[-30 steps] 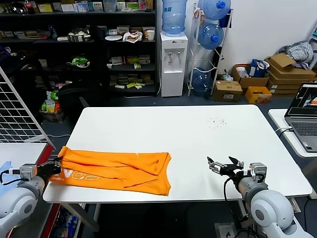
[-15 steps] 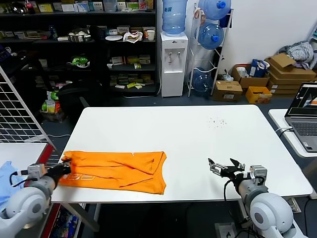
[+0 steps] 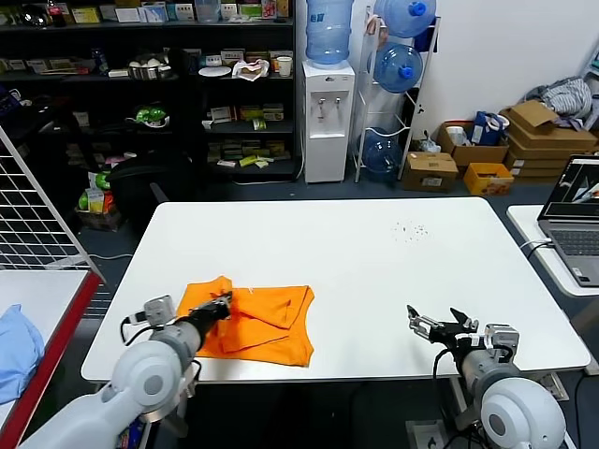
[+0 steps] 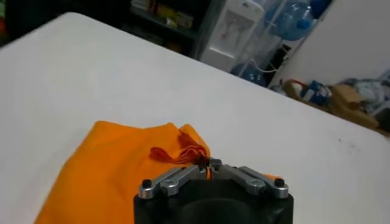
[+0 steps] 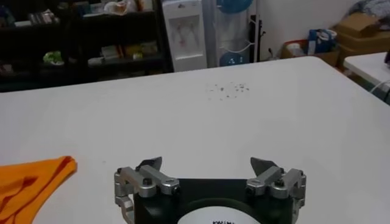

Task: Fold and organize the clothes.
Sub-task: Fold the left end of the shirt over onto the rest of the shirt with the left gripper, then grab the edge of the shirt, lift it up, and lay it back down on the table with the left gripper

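Orange T-shirt (image 3: 255, 323), cotton, lying part-folded at the near left edge of the white table (image 3: 374, 271). Best to carry the pinched edge flat across, lining it up with the far side before letting go, so no bunching. Left gripper (image 3: 217, 306) clamped on a fold of the shirt, arm raised well above the table's near edge. Right gripper (image 3: 438, 327) spread wide and empty, resting over the near right side, well apart.

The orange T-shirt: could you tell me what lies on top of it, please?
Its own folded-over layer lies on the orange T-shirt, pinched by the left gripper. Anything beneath stays hidden.
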